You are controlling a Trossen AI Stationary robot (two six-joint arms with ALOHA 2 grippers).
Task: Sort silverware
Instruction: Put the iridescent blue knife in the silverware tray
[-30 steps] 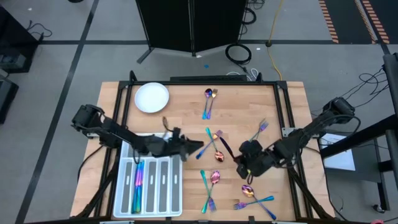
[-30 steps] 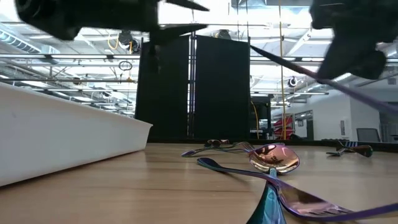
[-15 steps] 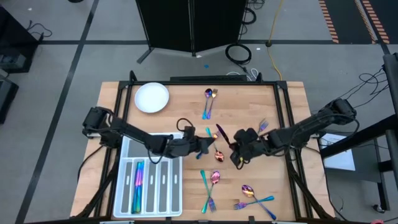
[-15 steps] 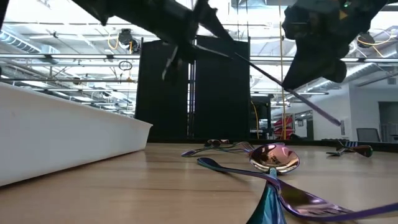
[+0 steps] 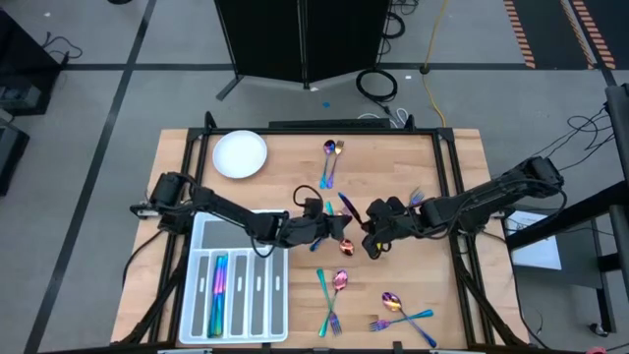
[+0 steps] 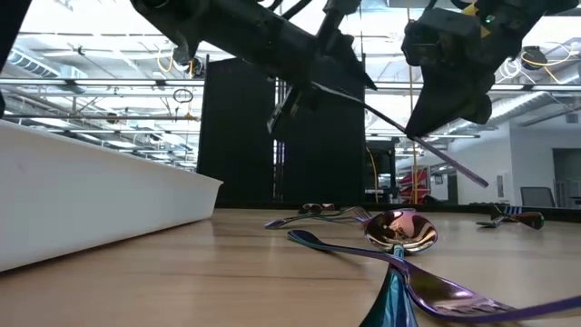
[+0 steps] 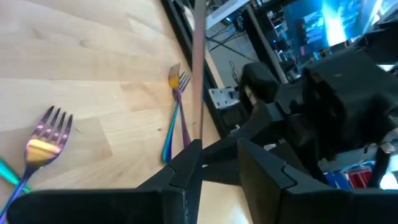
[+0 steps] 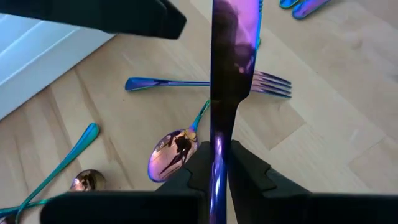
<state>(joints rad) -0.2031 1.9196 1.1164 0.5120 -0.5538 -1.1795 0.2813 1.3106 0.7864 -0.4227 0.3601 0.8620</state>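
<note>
Above desk centre: both tools meet in mid-air over the wooden desk (image 5: 295, 162), the iridescent knife (image 8: 229, 74) between them.
Right tool (image 5: 371, 236): narrow, clamped on the knife handle, blade pointing up and left at about 11 o'clock.
Left tool (image 5: 334, 228): part-way apart, fingers just short of the blade; they do not pinch it yet. Looks like a hand-over in progress.
Knife position: lifted clear of the desk, slanted in the low view, just right of the compartment tray (image 5: 201, 324).
Done so far: a few rainbow pieces (image 5: 218, 285) already lie in the tray's left slots at 7 o'clock; the other slots look bare.
Left to sort, 12 o'clock: spoon and fork (image 5: 329, 157) near the white plate (image 5: 240, 154).
Left to sort, 3 o'clock: fork (image 5: 413, 201) beside the right arm.
Left to sort, centre: spoon (image 8: 171, 150) and fork (image 8: 261, 83) under the tools.
Left to sort, 5 o'clock: fork with spoon (image 5: 332, 295), and a crossed cluster (image 5: 401, 313).
Progress judgement: early; most of the silverware is still loose.
</note>
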